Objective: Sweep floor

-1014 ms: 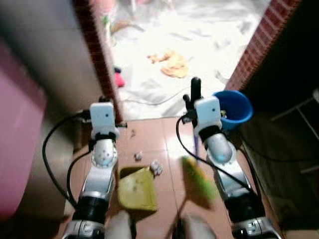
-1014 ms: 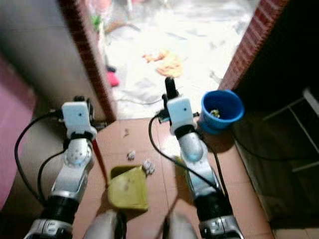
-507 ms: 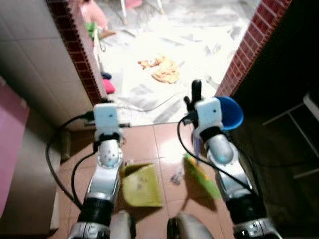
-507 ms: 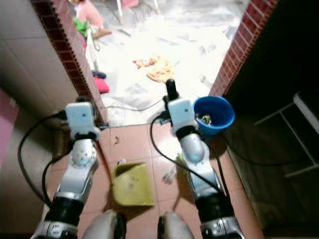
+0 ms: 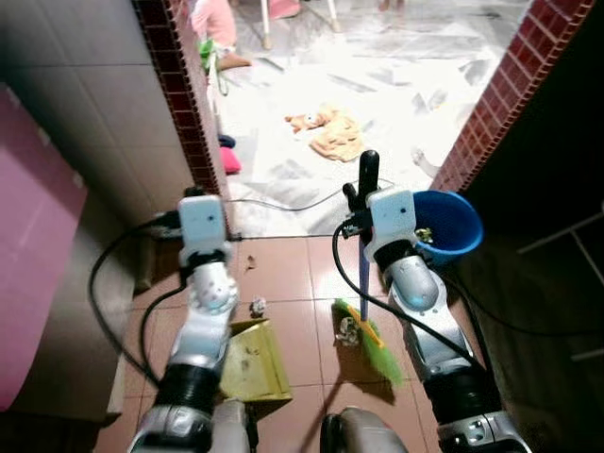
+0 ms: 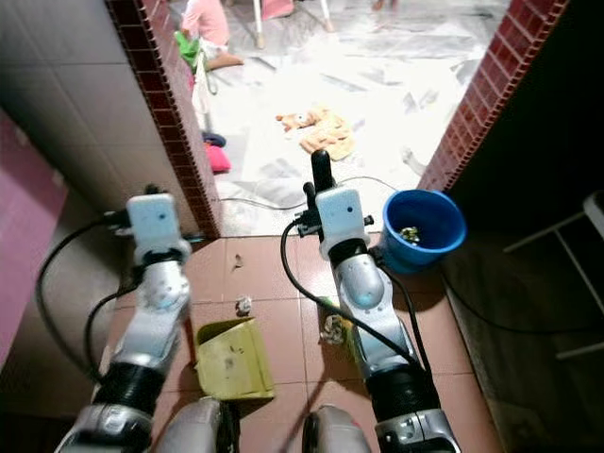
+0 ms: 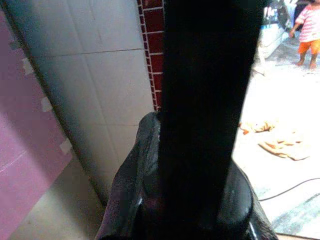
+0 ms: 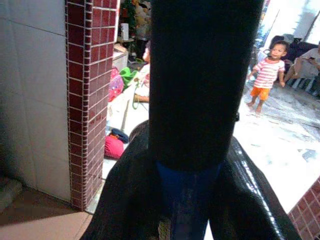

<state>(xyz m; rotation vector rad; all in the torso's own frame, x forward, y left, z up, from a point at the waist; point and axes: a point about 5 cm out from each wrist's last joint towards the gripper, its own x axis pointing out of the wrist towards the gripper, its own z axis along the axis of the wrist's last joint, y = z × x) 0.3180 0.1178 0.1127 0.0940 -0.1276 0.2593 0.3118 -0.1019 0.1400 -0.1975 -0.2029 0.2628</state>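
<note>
Broom (image 5: 370, 335) at lower centre of the head view, green bristles down on the red-brown tiled floor (image 5: 283, 269), blue handle rising to the right gripper (image 5: 368, 175) just above centre. In the right wrist view, black fingers (image 8: 125, 200) clamped tight on that blue handle. Crumpled scrap (image 5: 347, 327) touching the bristles; another scrap (image 5: 257, 307) left of centre, just above the yellow dustpan (image 5: 253, 360) at lower left. Left gripper (image 5: 193, 193) at left of centre, closed around a dark upright handle in the left wrist view. Blue bucket (image 5: 451, 226) at right, beside a brick wall (image 5: 510, 94). Orange cloth (image 5: 335, 137) on pale ground at upper centre. Small person (image 8: 265, 75) standing at upper right of the right wrist view.
</note>
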